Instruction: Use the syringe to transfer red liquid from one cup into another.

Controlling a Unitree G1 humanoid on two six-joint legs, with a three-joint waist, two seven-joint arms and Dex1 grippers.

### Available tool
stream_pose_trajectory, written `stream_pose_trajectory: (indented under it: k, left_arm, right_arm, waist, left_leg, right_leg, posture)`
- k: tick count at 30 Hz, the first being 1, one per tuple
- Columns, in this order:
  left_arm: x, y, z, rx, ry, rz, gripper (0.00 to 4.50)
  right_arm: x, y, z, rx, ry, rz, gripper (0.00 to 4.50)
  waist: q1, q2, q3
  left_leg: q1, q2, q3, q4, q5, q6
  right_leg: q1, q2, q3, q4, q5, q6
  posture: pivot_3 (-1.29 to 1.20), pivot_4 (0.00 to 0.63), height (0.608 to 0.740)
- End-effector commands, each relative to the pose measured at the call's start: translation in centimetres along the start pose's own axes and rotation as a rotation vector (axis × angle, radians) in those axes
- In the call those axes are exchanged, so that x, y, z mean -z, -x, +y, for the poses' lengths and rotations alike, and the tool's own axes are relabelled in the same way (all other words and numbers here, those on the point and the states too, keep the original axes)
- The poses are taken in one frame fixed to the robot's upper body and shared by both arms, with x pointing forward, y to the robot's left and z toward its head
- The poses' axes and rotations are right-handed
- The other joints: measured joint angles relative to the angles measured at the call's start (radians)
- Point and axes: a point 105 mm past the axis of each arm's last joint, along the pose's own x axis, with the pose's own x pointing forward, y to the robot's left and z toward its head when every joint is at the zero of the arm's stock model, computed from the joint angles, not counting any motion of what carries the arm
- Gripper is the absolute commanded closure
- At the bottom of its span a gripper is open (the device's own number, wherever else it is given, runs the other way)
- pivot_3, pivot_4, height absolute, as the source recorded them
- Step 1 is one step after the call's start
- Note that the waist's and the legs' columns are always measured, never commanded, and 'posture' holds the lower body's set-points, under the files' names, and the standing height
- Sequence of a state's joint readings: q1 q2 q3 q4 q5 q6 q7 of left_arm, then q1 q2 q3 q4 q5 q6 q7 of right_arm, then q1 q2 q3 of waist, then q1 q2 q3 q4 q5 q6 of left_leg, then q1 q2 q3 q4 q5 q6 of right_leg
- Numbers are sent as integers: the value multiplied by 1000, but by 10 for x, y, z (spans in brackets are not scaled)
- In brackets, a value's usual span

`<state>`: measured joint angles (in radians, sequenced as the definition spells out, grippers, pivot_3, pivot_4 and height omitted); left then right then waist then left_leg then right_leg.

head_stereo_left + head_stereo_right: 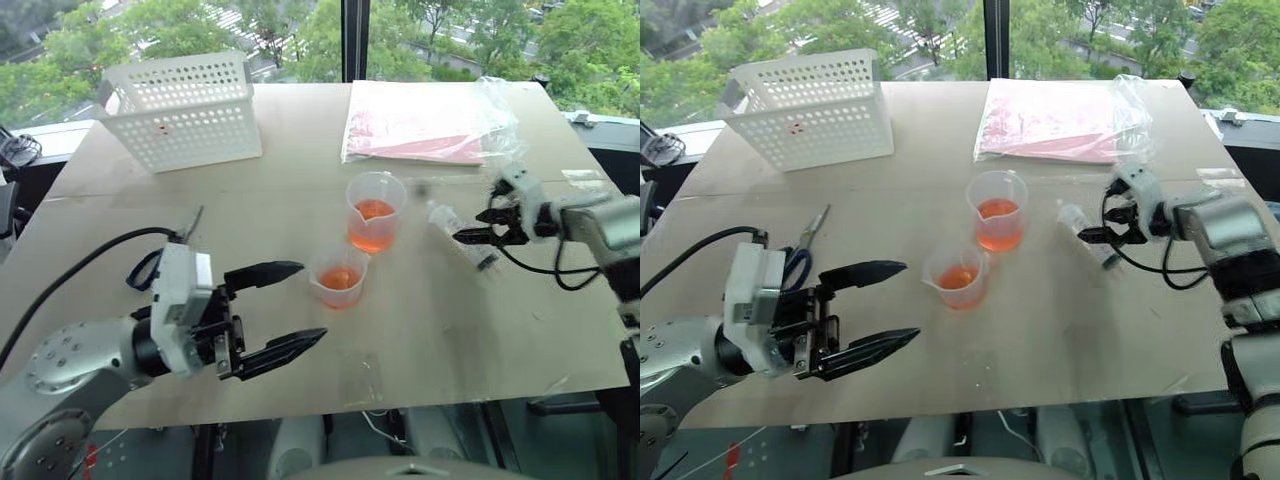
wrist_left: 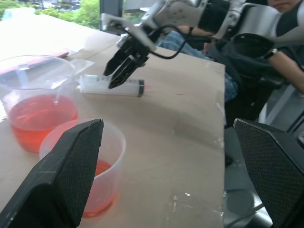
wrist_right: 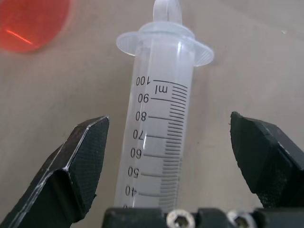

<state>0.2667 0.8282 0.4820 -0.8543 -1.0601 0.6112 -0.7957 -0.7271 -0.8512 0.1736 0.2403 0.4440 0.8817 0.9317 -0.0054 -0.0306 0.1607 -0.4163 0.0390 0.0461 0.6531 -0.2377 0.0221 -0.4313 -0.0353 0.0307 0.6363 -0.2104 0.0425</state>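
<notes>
Syringe (image 3: 156, 123) lies flat on tabletop (image 1: 300, 190) toward the right edge, between the right gripper's (image 1: 487, 228) wide-open fingers, not gripped. Spouted cup (image 1: 375, 210) and smaller cup (image 1: 339, 277), both holding red liquid (image 1: 373, 213), sit mid-table, almost touching. Left gripper (image 1: 283, 307) wide open, empty, near the front edge.

Syringe (image 3: 156, 137) tip on the near side of right end effector (image 3: 168, 156)
</notes>
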Motion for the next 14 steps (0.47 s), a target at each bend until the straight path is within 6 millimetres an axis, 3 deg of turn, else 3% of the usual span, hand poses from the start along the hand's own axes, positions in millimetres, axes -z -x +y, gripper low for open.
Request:
stream_pose_trajectory:
  k: [1, 5, 8, 14]
  left_arm:
    - [-3, 12, 17, -172, -39, -32, 0]
    - [8, 32, 34, -332, 5, -31, 0]
    - [19, 52, 47, -441, 42, -12, 0]
    - [48, 82, 50, -574, 125, 46, 0]
  right_arm:
    - [-31, 53, 26, -74, 151, -315, 88]
    - [0, 92, 41, -89, 131, -418, 88]
    - [39, 112, 51, -24, 158, -399, 88]
    - [103, 129, 62, 81, 121, -285, 88]
  waist:
    - [0, 0, 0]
    - [2, 0, 0]
    - [3, 0, -1]
    - [-8, 0, -2]
  left_leg:
    - [0, 0, 0, 0, 0, 0]
    - [2, 0, -2, -1, 0, 0]
    - [3, 0, -2, 0, 0, 0]
    - [11, 1, 0, 2, 0, 0]
  right_leg:
    - [0, 0, 0, 0, 1, 2]
    - [3, 1, -2, -1, 1, 2]
    - [4, 1, -2, 0, -3, 2]
    - [11, 0, -1, 0, -4, 3]
  posture:
    - [0, 150, 740]
    - [0, 150, 740]
    - [0, 150, 740]
    - [0, 150, 740]
